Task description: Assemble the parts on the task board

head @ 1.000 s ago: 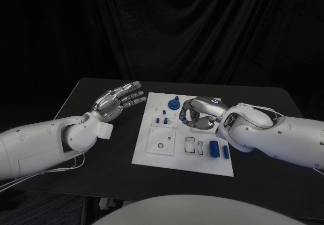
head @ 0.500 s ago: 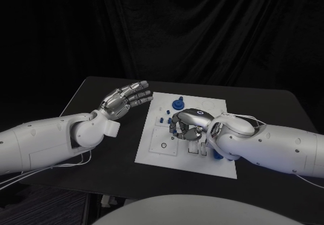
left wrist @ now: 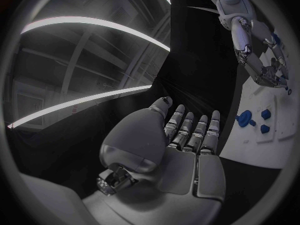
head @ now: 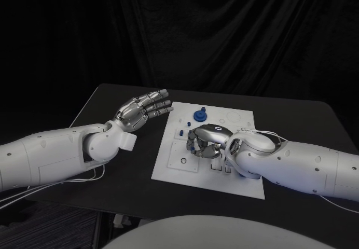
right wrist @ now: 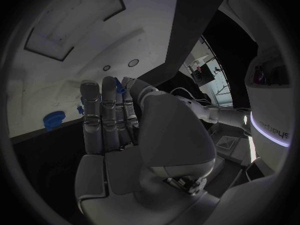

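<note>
Two hands at the board, one curled over its middle

Right hand (head: 206, 140) sits low over the centre of the board (head: 170, 171), fingers curled in and downward. A bit of blue shows between the fingertips in the head view, and a blue tip shows beside the fingers (right wrist: 103, 110) in the right wrist view. Whether that piece is actually pinched or just lies under the fingers, cannot tell.

Left hand (head: 142, 110) is raised over the black table (head: 105, 104), just beside the board's far left corner. Palm sideways, fingers stretched and slightly spread, holding nothing; left wrist view shows the same flat open palm (left wrist: 181, 150).

Parts on the board: a round blue knob (head: 199, 115) stands near the far edge, small blue pegs (head: 183, 124) just in front of it. Other parts lie hidden under the right hand and forearm.
</note>
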Motion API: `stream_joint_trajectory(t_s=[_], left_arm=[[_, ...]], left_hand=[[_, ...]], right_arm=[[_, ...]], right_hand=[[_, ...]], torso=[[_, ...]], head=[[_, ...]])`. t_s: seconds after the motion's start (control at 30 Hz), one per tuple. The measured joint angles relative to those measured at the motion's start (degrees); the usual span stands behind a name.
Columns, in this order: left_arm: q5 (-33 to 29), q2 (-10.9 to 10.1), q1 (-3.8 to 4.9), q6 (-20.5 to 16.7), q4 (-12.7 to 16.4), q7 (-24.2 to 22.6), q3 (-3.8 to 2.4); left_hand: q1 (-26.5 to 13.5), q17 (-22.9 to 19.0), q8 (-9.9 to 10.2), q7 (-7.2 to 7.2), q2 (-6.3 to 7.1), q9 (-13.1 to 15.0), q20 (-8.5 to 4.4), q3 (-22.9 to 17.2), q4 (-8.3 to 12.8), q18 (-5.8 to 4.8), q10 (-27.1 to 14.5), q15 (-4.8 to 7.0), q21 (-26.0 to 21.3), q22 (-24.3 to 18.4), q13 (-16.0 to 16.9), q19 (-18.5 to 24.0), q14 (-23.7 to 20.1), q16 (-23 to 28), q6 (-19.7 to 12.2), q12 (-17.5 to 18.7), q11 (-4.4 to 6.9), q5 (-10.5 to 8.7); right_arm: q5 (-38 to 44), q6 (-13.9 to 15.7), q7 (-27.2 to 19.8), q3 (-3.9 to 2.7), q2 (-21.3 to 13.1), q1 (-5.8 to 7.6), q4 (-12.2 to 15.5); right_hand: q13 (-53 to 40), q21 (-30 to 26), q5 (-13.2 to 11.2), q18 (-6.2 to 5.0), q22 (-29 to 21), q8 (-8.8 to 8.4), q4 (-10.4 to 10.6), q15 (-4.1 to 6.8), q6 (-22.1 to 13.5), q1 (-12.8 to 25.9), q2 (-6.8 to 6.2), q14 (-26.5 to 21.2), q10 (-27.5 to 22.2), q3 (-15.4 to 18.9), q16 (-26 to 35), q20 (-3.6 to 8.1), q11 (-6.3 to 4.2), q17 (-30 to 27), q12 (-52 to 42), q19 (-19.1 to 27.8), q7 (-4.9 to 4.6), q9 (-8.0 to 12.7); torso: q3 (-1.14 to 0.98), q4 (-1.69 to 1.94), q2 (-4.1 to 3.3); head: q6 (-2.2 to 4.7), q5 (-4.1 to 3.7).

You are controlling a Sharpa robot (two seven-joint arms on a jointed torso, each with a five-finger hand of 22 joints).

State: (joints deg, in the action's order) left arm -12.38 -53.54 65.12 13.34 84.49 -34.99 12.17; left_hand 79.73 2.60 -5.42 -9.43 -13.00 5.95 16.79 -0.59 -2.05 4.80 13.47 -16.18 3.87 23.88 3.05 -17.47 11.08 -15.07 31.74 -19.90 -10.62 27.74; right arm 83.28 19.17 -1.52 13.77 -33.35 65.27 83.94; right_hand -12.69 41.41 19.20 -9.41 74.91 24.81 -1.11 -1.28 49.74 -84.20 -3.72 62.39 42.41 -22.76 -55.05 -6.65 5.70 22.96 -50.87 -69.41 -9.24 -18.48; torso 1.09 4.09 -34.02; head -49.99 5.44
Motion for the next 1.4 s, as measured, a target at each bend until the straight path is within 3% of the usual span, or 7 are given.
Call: stream_joint_trajectory(t_s=[0.33, 1.4], left_arm=[[0.00, 0.04, -0.06, 0.73, -0.09, 0.32, 0.00], [0.01, 0.56, -0.23, 1.71, -0.57, 1.37, 0.00]], left_hand=[[0.00, -0.01, 0.00, 0.00, 0.00, 0.00, 0.00, 0.00, 0.00, 0.00, 0.00, 0.00, 0.00, 0.00, 0.00, 0.00, 0.00, 0.00, 0.00, 0.00, 0.00, 0.00], [-0.22, -0.02, -0.22, 0.01, -0.22, 0.00, 0.00, -0.40, 0.08, 0.01, 0.00, 0.00, 0.00, -0.11, 0.00, 0.01, 0.00, 0.00, 0.00, 0.00, 0.00, 0.00]], right_arm=[[0.77, -0.11, -0.07, 0.01, 0.35, -0.84, -1.35], [1.20, -0.61, -0.17, -0.05, 0.37, -1.67, -2.36]], right_hand=[[-0.37, 0.00, 0.00, 0.00, 0.00, 0.00, 0.00, 0.00, 0.00, 0.06, -0.06, 0.00, 0.00, 0.00, 0.00, 0.00, 0.00, 0.00, 0.02, 0.00, 0.00, -0.05], [-0.54, -0.47, -0.22, 0.01, 0.03, 0.00, -0.24, 0.20, -0.20, -0.12, 0.10, -0.21, 0.20, -0.09, 0.21, -0.01, 0.20, -0.05, 0.01, 0.41, 0.20, -0.15]], torso=[[0.00, -0.05, -0.01], [0.03, -0.09, 0.05]], head=[[0.00, 0.58], [0.00, 1.43]])
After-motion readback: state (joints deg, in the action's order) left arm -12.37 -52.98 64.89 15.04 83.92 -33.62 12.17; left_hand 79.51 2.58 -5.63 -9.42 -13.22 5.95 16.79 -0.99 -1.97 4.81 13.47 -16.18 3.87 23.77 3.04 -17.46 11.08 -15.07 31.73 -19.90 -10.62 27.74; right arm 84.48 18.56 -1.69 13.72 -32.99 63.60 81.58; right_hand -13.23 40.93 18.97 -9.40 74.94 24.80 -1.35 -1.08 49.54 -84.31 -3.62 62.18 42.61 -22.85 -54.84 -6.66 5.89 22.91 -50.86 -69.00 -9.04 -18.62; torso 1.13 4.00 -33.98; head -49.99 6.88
